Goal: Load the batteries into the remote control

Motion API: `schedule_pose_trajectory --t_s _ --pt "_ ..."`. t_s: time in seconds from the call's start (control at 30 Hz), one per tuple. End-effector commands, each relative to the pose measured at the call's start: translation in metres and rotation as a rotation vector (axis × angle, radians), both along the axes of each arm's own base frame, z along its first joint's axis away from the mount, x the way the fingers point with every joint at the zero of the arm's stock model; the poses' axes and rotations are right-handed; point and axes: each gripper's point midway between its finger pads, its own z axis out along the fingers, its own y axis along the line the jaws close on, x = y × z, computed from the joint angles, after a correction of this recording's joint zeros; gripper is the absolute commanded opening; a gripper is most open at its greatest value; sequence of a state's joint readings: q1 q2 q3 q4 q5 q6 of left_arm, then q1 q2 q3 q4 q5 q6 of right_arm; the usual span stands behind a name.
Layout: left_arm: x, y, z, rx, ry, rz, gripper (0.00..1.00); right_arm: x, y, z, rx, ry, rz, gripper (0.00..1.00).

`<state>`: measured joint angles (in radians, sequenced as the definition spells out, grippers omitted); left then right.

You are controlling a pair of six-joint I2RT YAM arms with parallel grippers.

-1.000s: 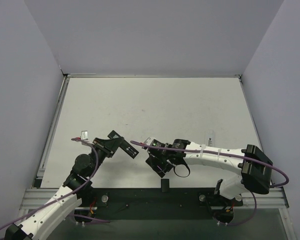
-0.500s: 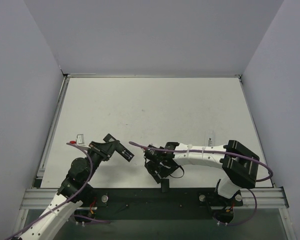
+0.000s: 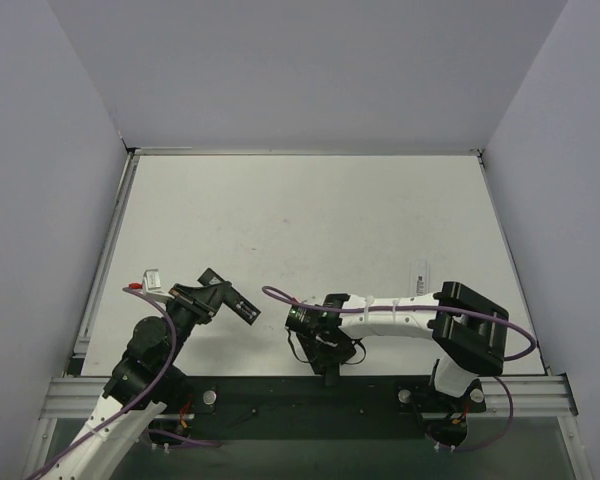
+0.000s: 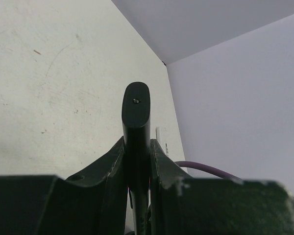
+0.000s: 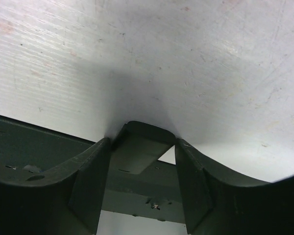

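My left gripper [image 3: 216, 297] is shut on a slim black remote control [image 3: 242, 307], held above the table's near left. In the left wrist view the remote [image 4: 136, 110] juts out from between the two fingers [image 4: 162, 161], its rounded end toward the camera. My right gripper [image 3: 327, 357] is low at the table's near edge. Its fingers sit on both sides of a small flat dark cover piece [image 5: 137, 152], which lies askew and touches both of them. I cannot make out the batteries in any view.
A small pale oblong thing [image 3: 421, 272] with dark marks lies on the white table [image 3: 310, 220] to the right. The black base rail [image 3: 280, 395] runs along the near edge, under the right gripper. Grey walls enclose the table on three sides.
The right arm swung in toward the near edge, and its gripper came down around the dark cover piece, jaws narrowing. The left arm drew back slightly to the left with the remote.
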<state>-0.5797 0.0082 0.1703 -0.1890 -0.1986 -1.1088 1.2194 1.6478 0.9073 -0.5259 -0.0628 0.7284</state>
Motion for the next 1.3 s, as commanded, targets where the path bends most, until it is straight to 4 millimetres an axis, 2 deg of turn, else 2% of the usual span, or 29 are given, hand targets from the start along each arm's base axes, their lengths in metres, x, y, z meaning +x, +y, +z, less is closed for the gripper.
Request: schedule_pose_trajectory --t_s 0.0,0.03,0.13,0.23,0.4,0.6,0.7,0.73,0.83,0.93,1.07,1.17,1.27 --pt "-0.007 0.008 0.031 -0.034 -0.084 0.015 0.0 -0.006 -0.021 -0.016 -0.125 0.015 -0.022 0.45" --pt "-0.007 0.008 0.031 -0.033 -0.083 0.015 0.0 -0.004 -0.02 -0.016 -0.126 0.01 -0.017 0.37" --pt "-0.007 0.009 0.032 -0.035 -0.086 0.018 0.0 0.003 -0.017 -0.014 -0.121 -0.013 -0.001 0.27" --pt "-0.008 0.01 0.034 -0.035 -0.089 0.019 0.0 0.019 -0.016 -0.008 -0.109 -0.063 -0.001 0.21" --pt "-0.008 0.009 0.031 -0.042 -0.083 0.015 0.0 0.056 -0.002 -0.001 -0.009 -0.085 -0.059 0.2" --pt "-0.005 0.003 0.027 -0.07 -0.077 0.002 0.0 0.118 0.0 -0.006 0.019 -0.113 -0.155 0.22" --pt "-0.003 0.001 0.025 -0.075 -0.071 -0.006 0.0 0.137 0.002 -0.005 0.05 -0.107 -0.173 0.37" --pt "-0.003 0.0 0.025 -0.077 -0.072 -0.008 0.0 0.139 0.002 -0.003 0.055 -0.109 -0.17 0.48" --pt "-0.002 -0.001 0.026 -0.072 -0.072 -0.009 0.0 0.137 0.0 0.008 0.091 -0.106 -0.168 0.59" --pt "-0.001 -0.001 0.028 -0.073 -0.085 -0.009 0.0 0.125 0.003 0.016 0.139 -0.081 -0.169 0.61" --pt "0.001 -0.005 0.027 -0.075 -0.088 -0.018 0.0 0.106 -0.001 0.011 0.163 -0.055 -0.166 0.61" --pt "0.001 -0.005 0.029 -0.082 -0.094 -0.023 0.0 0.096 0.005 0.006 0.174 -0.032 -0.15 0.61" --pt "0.001 -0.005 0.03 -0.08 -0.1 -0.023 0.0 0.09 0.021 0.001 0.215 -0.007 -0.108 0.61"
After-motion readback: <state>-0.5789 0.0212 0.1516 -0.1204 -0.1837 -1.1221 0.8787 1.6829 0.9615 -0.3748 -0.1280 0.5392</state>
